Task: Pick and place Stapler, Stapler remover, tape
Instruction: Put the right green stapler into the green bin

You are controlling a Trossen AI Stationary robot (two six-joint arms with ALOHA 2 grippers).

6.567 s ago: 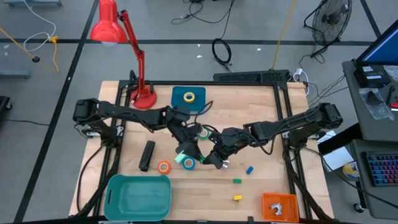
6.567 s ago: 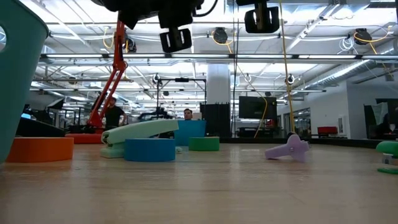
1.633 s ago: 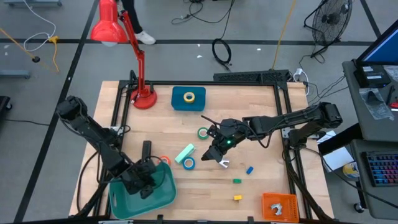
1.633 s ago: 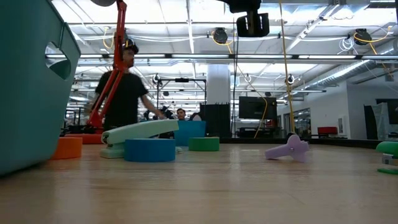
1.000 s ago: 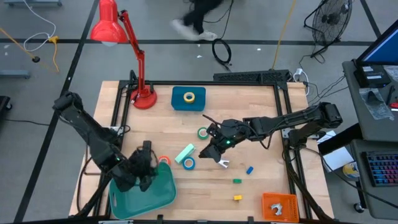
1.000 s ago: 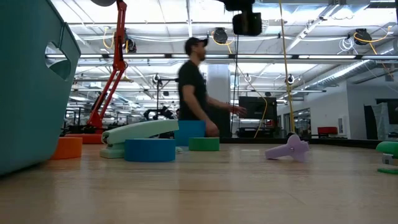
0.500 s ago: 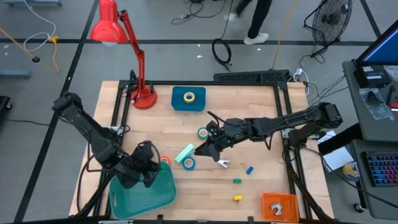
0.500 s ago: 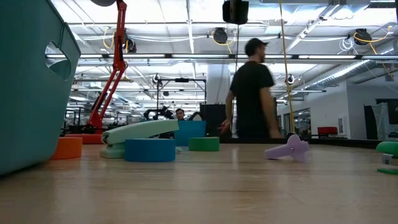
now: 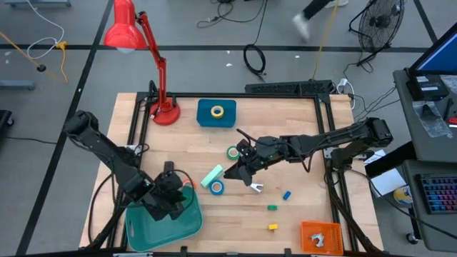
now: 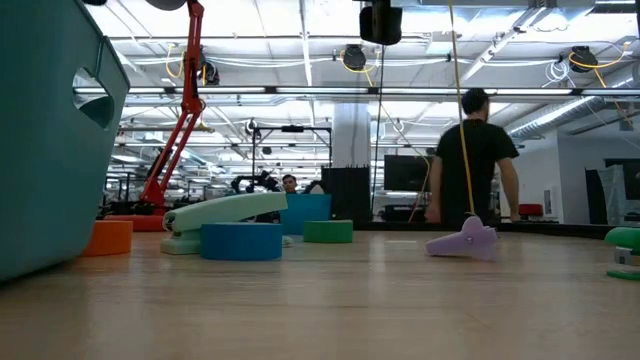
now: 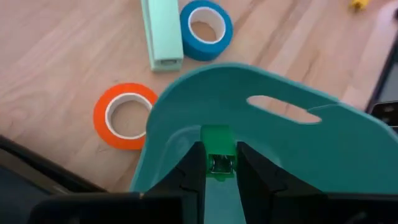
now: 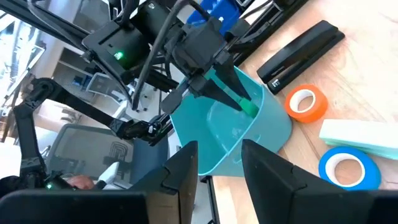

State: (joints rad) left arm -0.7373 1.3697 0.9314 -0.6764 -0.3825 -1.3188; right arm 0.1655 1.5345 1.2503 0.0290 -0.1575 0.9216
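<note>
My left gripper (image 9: 171, 198) hangs over the teal bin (image 9: 143, 230) at the table's near left, shut on a small green piece (image 11: 216, 142). The black stapler (image 12: 301, 53) lies flat beside the bin. By it rest the orange tape (image 11: 102, 118), the blue tape (image 11: 225, 37) and a mint-green block (image 11: 163, 31). The green tape (image 9: 233, 152) lies mid-table. The yellow tape (image 9: 217, 111) sits on a blue box. My right gripper (image 9: 232, 171) hovers open above the mint-green block, nothing between its fingers. The pale staple remover (image 9: 255, 188) lies just right of it. My left gripper pinches the small green piece (image 11: 216, 142) between its two fingertips; the piece sticks out past them. The fingers slant downward toward the bin's opening (image 12: 233, 134). The piece hangs clear of the bin, near its rim.
A red desk lamp (image 9: 166, 111) stands at the far left. Small coloured cubes (image 9: 272, 208) are scattered at the near right, beside an orange part (image 9: 320, 235) in the corner. A person walks in the room beyond the table.
My right gripper has moved a little toward the table's far side, over the mint-green block. My left gripper has moved from mid-table to over the bin and now holds the green piece. A person has crossed the room behind the table.
</note>
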